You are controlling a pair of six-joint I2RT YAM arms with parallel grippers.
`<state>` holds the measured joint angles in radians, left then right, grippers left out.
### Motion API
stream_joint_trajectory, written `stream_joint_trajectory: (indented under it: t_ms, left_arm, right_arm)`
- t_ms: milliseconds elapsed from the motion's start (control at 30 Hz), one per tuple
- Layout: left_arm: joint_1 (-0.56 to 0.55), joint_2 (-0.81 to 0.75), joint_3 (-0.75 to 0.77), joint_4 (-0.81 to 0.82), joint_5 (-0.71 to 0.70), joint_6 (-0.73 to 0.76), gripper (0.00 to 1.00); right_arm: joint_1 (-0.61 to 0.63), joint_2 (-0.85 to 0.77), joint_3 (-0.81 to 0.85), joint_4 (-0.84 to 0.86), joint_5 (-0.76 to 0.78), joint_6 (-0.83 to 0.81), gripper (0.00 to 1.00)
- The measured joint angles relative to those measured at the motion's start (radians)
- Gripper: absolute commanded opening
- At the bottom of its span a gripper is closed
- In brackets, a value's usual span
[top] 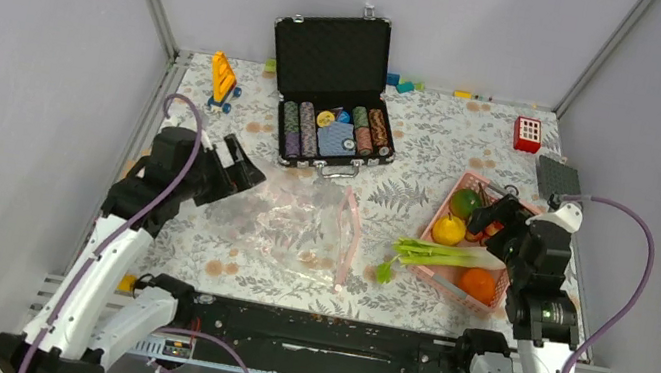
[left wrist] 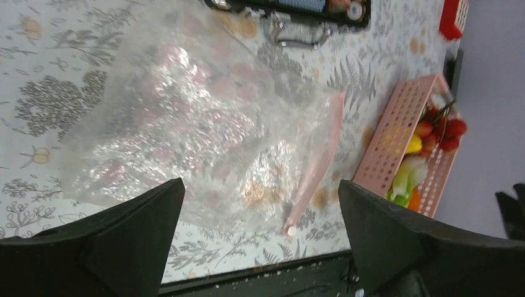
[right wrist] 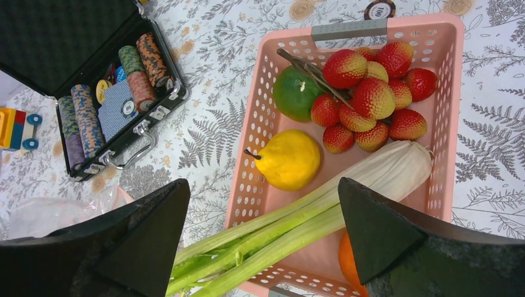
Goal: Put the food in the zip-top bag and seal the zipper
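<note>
The clear zip-top bag (top: 285, 225) (left wrist: 198, 124) lies flat mid-table, and its pink zipper (top: 346, 235) (left wrist: 319, 161) runs along its right edge. The food sits in a pink basket (top: 465, 183) (right wrist: 247, 161). A celery stalk (top: 441, 256) (right wrist: 291, 232) pokes out over the basket's left rim. With it are a yellow pear, a green round fruit (right wrist: 296, 93), a red cluster (right wrist: 371, 99) and an orange (top: 478, 284). My left gripper (top: 233, 168) (left wrist: 260, 184) hangs open above the bag's left side. My right gripper (top: 499, 218) (right wrist: 263, 182) is open over the basket, above the celery, holding nothing.
An open black case of poker chips (top: 333, 86) (right wrist: 105, 80) stands behind the bag. A yellow toy (top: 223, 77) sits at back left. A red block (top: 527, 133) and a grey block (top: 558, 176) lie at back right. Walls enclose three sides.
</note>
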<state>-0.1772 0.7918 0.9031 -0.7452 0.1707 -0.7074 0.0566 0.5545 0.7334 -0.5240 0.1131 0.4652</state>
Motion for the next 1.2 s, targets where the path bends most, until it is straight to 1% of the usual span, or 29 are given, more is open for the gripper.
stream_joint_trajectory:
  t_ms: [67, 233, 333, 433, 533, 633, 767, 900, 1000, 1067, 1100, 1133, 1200]
  left_arm:
    - [-0.073, 0.026, 0.014, -0.009, -0.030, -0.005, 0.99]
    - [-0.332, 0.160, 0.054, -0.018, -0.174, -0.063, 0.99]
    - [-0.473, 0.297, 0.110, -0.016, -0.257, -0.109, 0.99]
    - [-0.567, 0.433, 0.166, -0.013, -0.328, -0.148, 0.98]
    - [-0.650, 0.605, 0.239, 0.000, -0.397, -0.191, 0.96]
    - [-0.689, 0.730, 0.288, 0.006, -0.439, -0.226, 0.93]
    - [-0.694, 0.849, 0.320, 0.019, -0.473, -0.269, 0.87]
    - [-0.692, 0.902, 0.330, 0.031, -0.486, -0.293, 0.86]
    - [-0.698, 0.936, 0.351, 0.037, -0.494, -0.302, 0.80]
    - [-0.706, 0.964, 0.368, 0.041, -0.495, -0.306, 0.69]
    - [-0.711, 0.980, 0.376, 0.042, -0.495, -0.308, 0.60]
    - [-0.715, 0.994, 0.382, 0.042, -0.494, -0.311, 0.49]
    - [-0.720, 1.017, 0.391, 0.037, -0.495, -0.316, 0.16]
  right_arm:
    - [0.000, -0.013, -0.008, 0.002, -0.002, 0.000, 0.98]
    - [0.000, -0.053, -0.045, 0.005, -0.002, -0.002, 0.98]
    - [0.000, -0.069, -0.066, 0.006, 0.002, -0.005, 0.98]
    - [0.000, -0.075, -0.081, 0.006, 0.008, -0.005, 0.98]
    - [0.000, -0.073, -0.086, 0.005, 0.015, -0.007, 0.98]
    - [0.000, -0.067, -0.086, 0.002, 0.031, -0.009, 0.98]
    - [0.000, -0.042, -0.086, -0.013, 0.042, -0.016, 0.98]
    - [0.000, -0.017, -0.086, -0.026, 0.054, -0.020, 0.98]
    - [0.000, -0.014, -0.086, -0.025, 0.060, -0.022, 0.98]
    - [0.000, -0.017, -0.086, -0.025, 0.061, -0.023, 0.98]
    - [0.000, -0.020, -0.086, -0.024, 0.061, -0.023, 0.98]
    - [0.000, -0.024, -0.086, -0.024, 0.062, -0.024, 0.98]
    - [0.000, -0.031, -0.086, -0.024, 0.062, -0.024, 0.98]
